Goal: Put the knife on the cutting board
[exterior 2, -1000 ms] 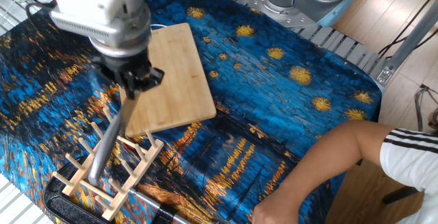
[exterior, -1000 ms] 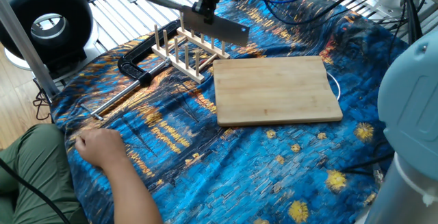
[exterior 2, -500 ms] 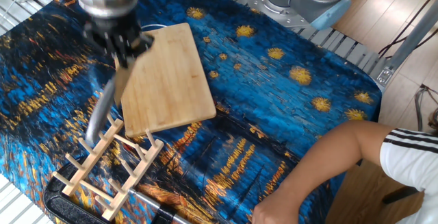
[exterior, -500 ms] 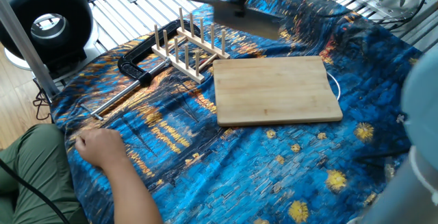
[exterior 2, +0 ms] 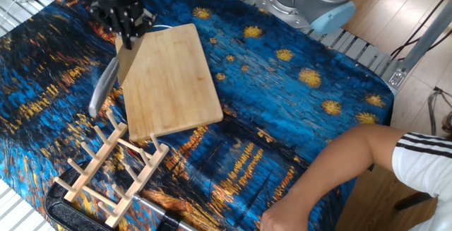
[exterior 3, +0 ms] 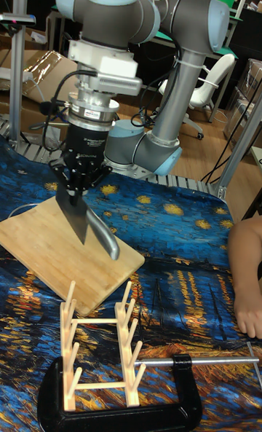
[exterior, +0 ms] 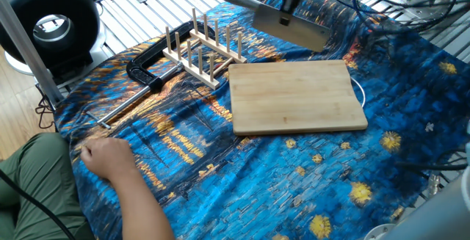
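My gripper (exterior: 291, 5) is shut on the knife (exterior: 288, 24), a silver cleaver that hangs in the air with its blade pointing down. In the tall fixed view the gripper (exterior 3: 78, 190) pinches the top of the blade (exterior 3: 76, 218) and the rounded handle (exterior 3: 106, 237) sticks out sideways. The knife (exterior 2: 124, 63) hovers over the edge of the cutting board (exterior 2: 173, 83), on the side facing the peg rack. The light bamboo cutting board (exterior: 297, 97) lies flat on the blue cloth with nothing on it.
A wooden peg rack (exterior: 200, 49) stands left of the board. A black clamp (exterior: 145, 75) with a long metal bar lies beside it. A person's hand (exterior: 109, 156) rests on the cloth at the near left. Cables run along the table's back.
The gripper has carried the knife away from above the peg rack, to the right in one fixed view, to the board's edge. The board, rack and hand have not moved.
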Controlling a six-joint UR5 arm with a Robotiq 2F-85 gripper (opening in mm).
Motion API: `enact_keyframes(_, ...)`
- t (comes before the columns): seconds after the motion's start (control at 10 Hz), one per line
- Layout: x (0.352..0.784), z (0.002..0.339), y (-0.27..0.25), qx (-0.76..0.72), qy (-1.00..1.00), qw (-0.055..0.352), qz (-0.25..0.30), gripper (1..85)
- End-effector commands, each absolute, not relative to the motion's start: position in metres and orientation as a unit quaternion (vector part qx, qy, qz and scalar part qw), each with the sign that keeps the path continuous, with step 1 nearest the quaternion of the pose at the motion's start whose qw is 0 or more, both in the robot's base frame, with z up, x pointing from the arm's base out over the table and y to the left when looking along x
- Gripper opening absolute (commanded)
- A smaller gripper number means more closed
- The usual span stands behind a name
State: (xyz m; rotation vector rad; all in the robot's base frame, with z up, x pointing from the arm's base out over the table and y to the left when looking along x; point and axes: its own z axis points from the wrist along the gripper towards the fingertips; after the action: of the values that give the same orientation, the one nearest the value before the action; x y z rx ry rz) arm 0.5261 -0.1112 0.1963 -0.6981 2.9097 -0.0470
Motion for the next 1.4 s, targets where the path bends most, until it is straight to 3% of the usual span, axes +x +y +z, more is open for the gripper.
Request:
enact_keyframes(0.0,0.509,0.191,-0.119,-0.236,0.97,0.064,-0.013,1.0)
enact_keyframes(0.3,0.5,0.19,-0.126,-0.206,0.977,0.044,-0.022,1.0)
enact_keyframes(0.8,0.506,0.176,-0.142,-0.217,0.974,0.064,-0.026,1.0)
enact_keyframes(1.3,0.476,0.177,-0.156,-0.208,0.977,0.005,-0.036,1.0)
